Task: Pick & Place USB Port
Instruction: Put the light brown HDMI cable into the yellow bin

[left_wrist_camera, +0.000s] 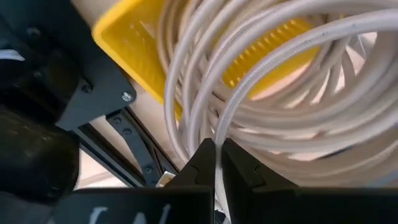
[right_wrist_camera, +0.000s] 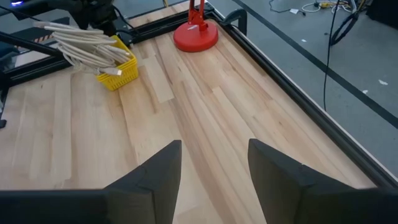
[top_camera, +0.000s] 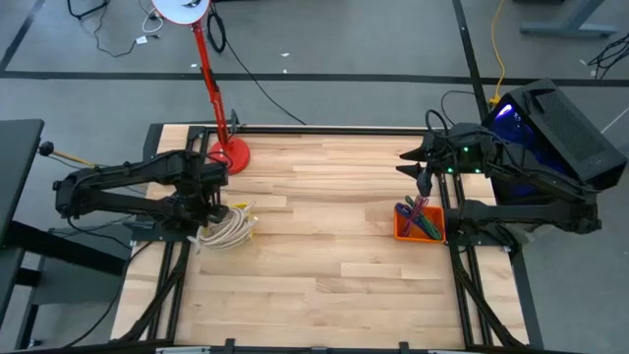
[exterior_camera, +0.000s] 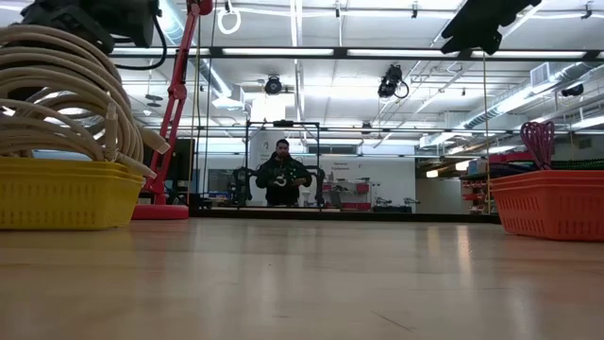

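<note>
My left gripper (left_wrist_camera: 214,163) is pinched on one strand of the light, floppy white cable coil (top_camera: 228,228) heaped in the yellow basket (exterior_camera: 66,194), likely tangling unless grasped near a plug; right gripper (right_wrist_camera: 212,168) waits agape

— What is seen of the table (top_camera: 324,246)?
— Pale planked wood with a smooth, faintly glossy finish.
— And beside the red lamp base (top_camera: 229,155)?
— Matt cream rubbery cables (top_camera: 228,228) are heaped in a ribbed yellow plastic basket (exterior_camera: 66,194); the base itself looks glossy.
</note>
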Robot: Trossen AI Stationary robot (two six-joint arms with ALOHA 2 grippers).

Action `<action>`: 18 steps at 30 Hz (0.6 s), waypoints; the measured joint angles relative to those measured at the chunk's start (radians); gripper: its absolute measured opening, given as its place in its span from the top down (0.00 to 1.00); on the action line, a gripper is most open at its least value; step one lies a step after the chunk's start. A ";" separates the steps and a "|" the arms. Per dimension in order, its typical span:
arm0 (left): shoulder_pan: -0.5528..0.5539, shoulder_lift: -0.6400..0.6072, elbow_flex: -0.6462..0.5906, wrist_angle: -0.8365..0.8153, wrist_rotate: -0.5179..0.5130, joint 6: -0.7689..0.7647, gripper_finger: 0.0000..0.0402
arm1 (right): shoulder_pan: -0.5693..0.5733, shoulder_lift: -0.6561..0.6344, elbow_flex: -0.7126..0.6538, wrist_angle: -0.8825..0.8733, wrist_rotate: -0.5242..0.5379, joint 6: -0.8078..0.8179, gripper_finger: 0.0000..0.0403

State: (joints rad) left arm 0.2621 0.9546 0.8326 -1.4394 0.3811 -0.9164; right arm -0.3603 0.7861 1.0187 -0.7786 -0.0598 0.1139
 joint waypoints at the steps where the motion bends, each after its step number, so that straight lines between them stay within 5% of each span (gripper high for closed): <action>1: 0.010 -0.001 0.000 -0.001 -0.008 0.006 0.97 | 0.000 0.005 0.000 0.002 0.000 0.000 0.53; 13: 0.109 -0.001 0.000 0.015 -0.050 0.082 0.97 | 0.000 0.053 0.000 0.021 -0.009 -0.027 0.53; 18: 0.110 0.000 0.000 0.015 -0.037 0.088 0.90 | 0.000 0.053 0.000 0.037 -0.009 -0.030 0.53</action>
State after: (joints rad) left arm 0.3721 0.9550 0.8327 -1.4244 0.3445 -0.8286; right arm -0.3603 0.8391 1.0187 -0.7419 -0.0689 0.0838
